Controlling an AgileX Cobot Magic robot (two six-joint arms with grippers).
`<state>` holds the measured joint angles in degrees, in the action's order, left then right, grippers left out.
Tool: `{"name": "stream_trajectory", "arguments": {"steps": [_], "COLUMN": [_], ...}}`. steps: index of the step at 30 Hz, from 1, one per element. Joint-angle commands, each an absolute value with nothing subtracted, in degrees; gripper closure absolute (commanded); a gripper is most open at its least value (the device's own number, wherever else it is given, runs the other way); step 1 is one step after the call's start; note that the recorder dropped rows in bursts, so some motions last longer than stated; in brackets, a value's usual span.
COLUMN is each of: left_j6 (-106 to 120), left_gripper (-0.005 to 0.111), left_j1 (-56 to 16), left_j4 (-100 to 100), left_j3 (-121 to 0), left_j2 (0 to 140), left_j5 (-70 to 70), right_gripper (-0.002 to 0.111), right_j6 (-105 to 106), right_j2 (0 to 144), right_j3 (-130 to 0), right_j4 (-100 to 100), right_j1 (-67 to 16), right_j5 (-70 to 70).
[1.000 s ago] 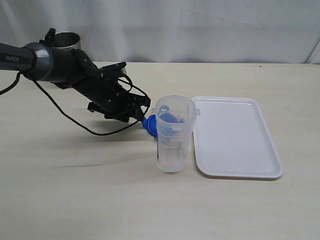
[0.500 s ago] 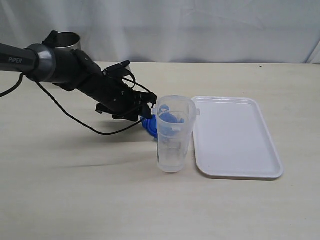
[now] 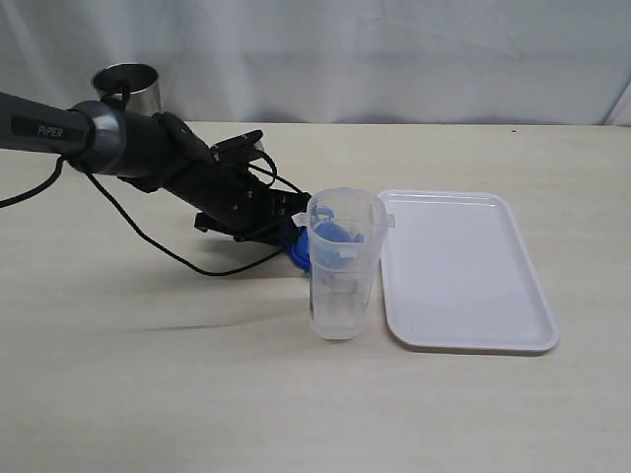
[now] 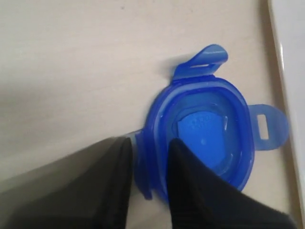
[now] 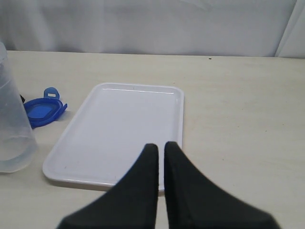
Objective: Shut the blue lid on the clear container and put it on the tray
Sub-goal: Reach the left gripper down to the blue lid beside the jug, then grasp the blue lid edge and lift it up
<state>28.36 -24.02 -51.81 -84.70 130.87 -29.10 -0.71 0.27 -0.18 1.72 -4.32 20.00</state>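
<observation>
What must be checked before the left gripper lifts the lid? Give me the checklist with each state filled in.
1. Left gripper straddles the rim of the lid: ok.
2. Grip tight on the lid: cannot tell.
3. Container upright, mouth open: ok.
4. Lid on the container: not ok, it lies beside it.
5. Tray bare for the drop-off: ok.
6. Right gripper shut and away from the container: ok.
</observation>
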Motion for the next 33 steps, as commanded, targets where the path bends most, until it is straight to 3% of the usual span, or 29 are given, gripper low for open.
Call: {"name": "stream_trajectory", "arguments": {"steps": [1, 4, 21, 33], "left_j6": [28.03, 25.84, 25.45, 18.37], "left_gripper": [0.097, 0.107, 0.107, 0.107], "left_j1": [-24.07, -24.07, -23.75, -23.75], "left_j4": [-52.28, -52.28, -50.70, -36.10], "left_j3": [-84.82, -84.82, -84.82, -84.82], "left_j2": [130.97, 130.97, 126.63, 118.65], "left_j5": [-28.79, -29.00, -30.25, -29.45], "right_gripper": [0.104, 0.104, 0.104, 0.104], "right_j6": [-0.78, -0.78, -0.78, -0.78], "right_j2": [0.00, 0.00, 0.00, 0.00], "right_j3": [0.00, 0.00, 0.00, 0.00], "right_j4": [1.74, 1.74, 1.74, 1.74], "right_j1": [-4.06, -4.06, -4.06, -4.06], "right_j5": [19.84, 19.84, 19.84, 19.84]}}
